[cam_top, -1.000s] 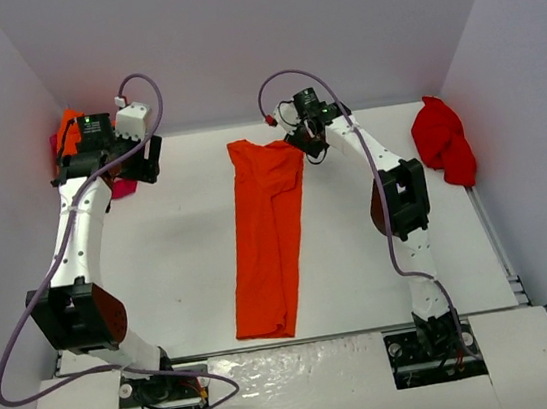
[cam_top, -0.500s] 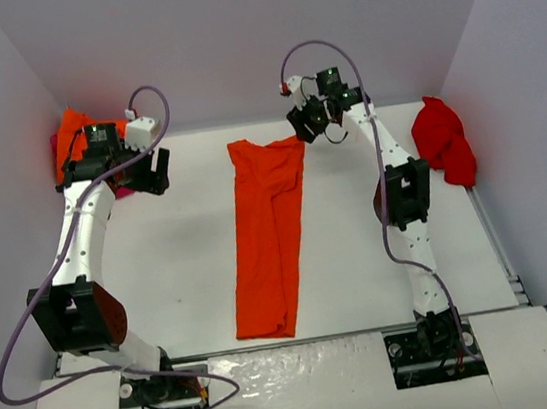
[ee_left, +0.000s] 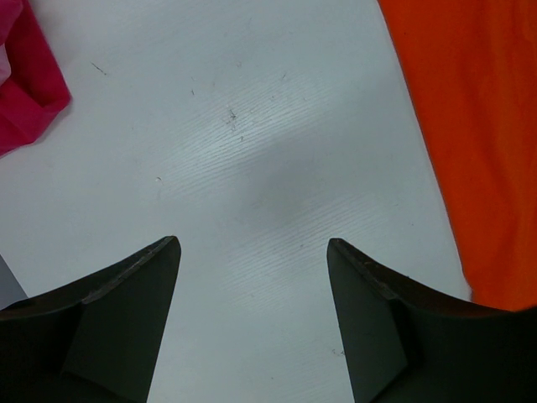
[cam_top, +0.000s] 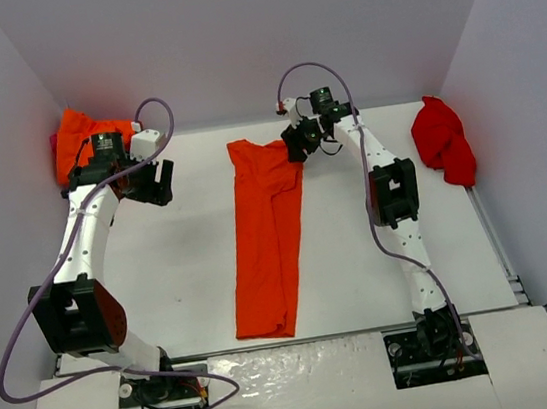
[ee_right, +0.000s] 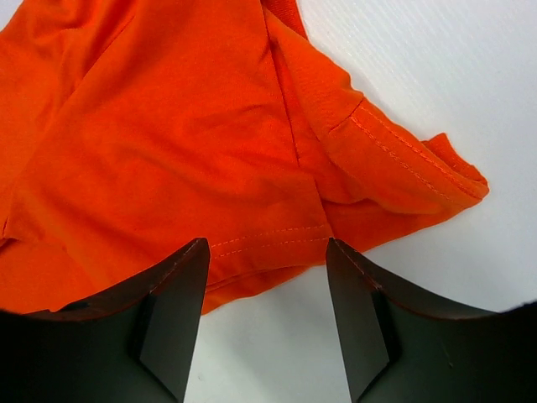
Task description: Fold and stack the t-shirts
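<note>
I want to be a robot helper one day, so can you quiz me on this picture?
1. True or false: the right claw is clamped shut on the long orange t-shirt.
2. Where is the crumpled red t-shirt? A) far right of the table B) under the left arm C) on the orange one.
3. What is the left claw holding?
Key: 1 false, it is open; 2 A; 3 nothing.
</note>
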